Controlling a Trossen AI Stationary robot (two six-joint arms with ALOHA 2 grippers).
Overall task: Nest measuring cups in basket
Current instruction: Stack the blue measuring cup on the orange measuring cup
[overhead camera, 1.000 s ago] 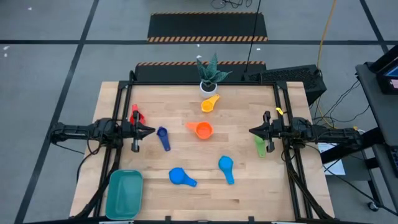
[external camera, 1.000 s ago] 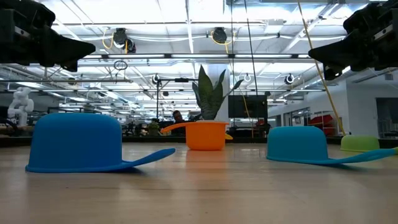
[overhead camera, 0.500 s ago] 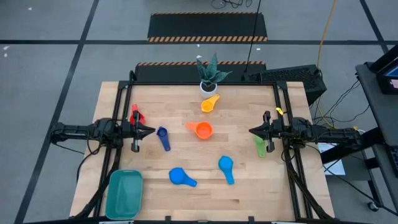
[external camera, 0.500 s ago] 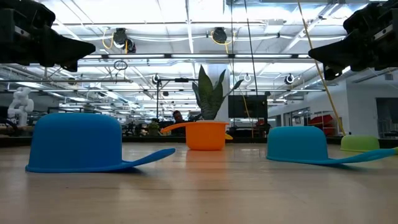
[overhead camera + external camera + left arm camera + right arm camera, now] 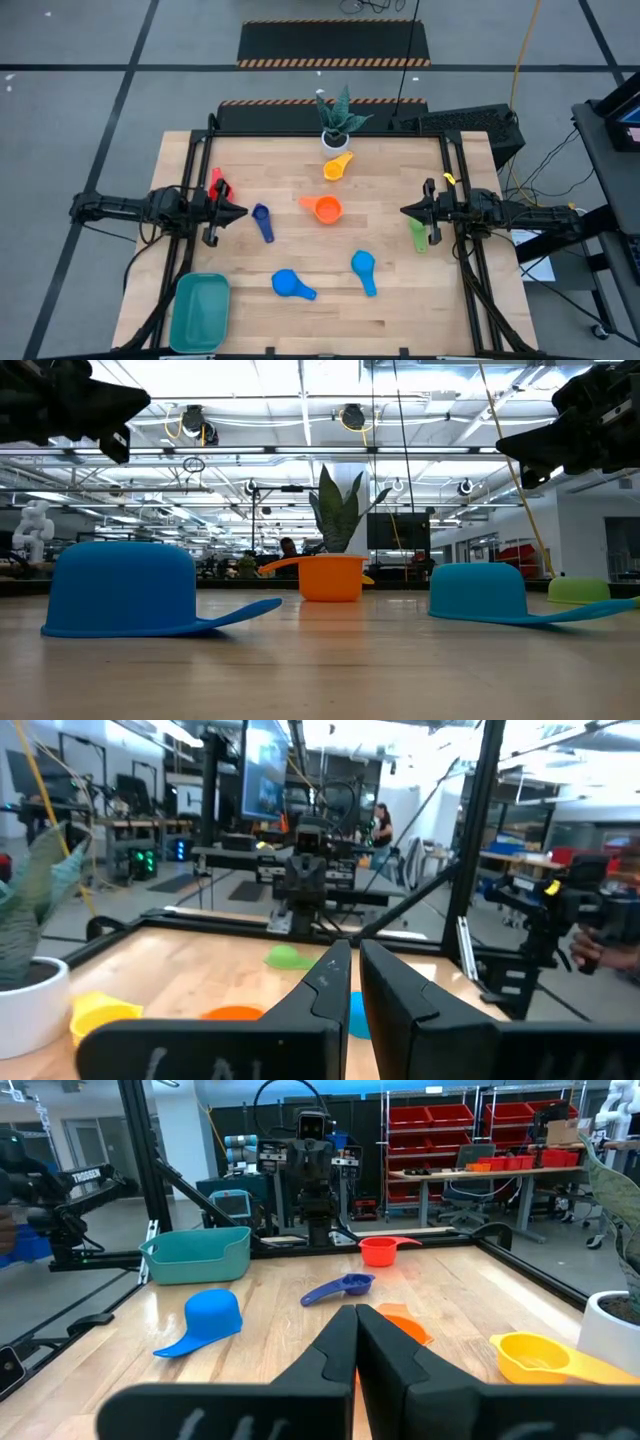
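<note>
Lying near left hand: navy cup

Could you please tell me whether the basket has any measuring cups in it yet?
Empty: the basket shows only its bare teal floor from above.

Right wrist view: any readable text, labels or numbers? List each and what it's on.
"THUNDER" is my best reading of the white lettering on the black robot arm at the left edge of the view; it is small, so I am unsure of it.
No marks can be read on the measuring cups or the basket.
No other text is legible.
</note>
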